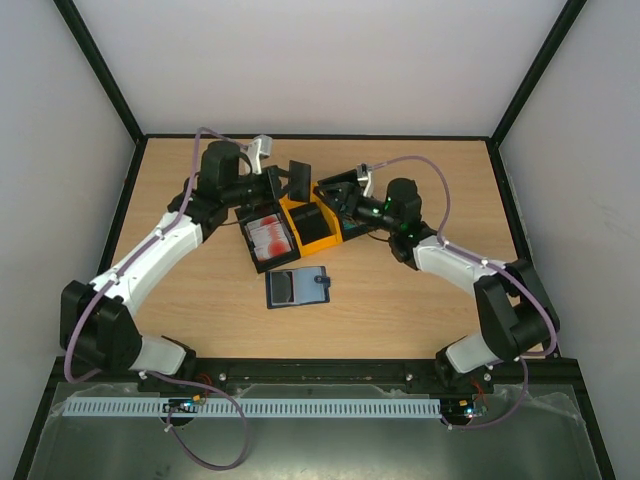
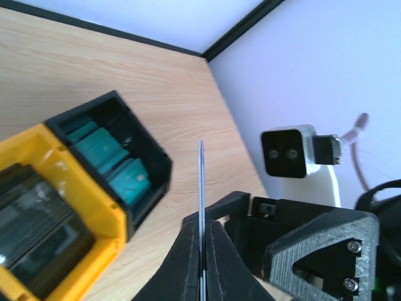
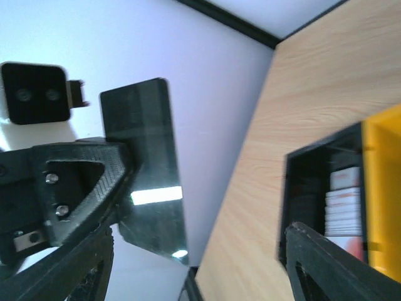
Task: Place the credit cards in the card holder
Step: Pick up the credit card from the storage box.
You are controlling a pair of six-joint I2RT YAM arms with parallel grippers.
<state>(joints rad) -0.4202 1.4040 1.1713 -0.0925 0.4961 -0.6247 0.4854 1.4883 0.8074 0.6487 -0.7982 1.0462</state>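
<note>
My left gripper (image 1: 284, 181) is shut on a plain black credit card (image 1: 299, 178), held upright above the back of the bins. The left wrist view shows that card (image 2: 201, 182) edge-on between the closed fingers (image 2: 188, 251). My right gripper (image 1: 337, 193) faces it from the right, open and apart from the card. In the right wrist view the black card (image 3: 145, 163) stands flat-on in the left fingers (image 3: 75, 188), beyond my wide jaws. The navy card holder (image 1: 298, 288) lies open on the table in front of the bins. Teal cards (image 2: 113, 160) and white-and-red cards (image 1: 268, 236) fill their bins.
Three joined bins sit mid-table: a black one (image 1: 256, 252) on the left, a yellow one (image 1: 296, 214) with black cards in the middle, and a black one (image 2: 145, 141) with the teal cards on the right. Black frame rails edge the table (image 1: 420, 290).
</note>
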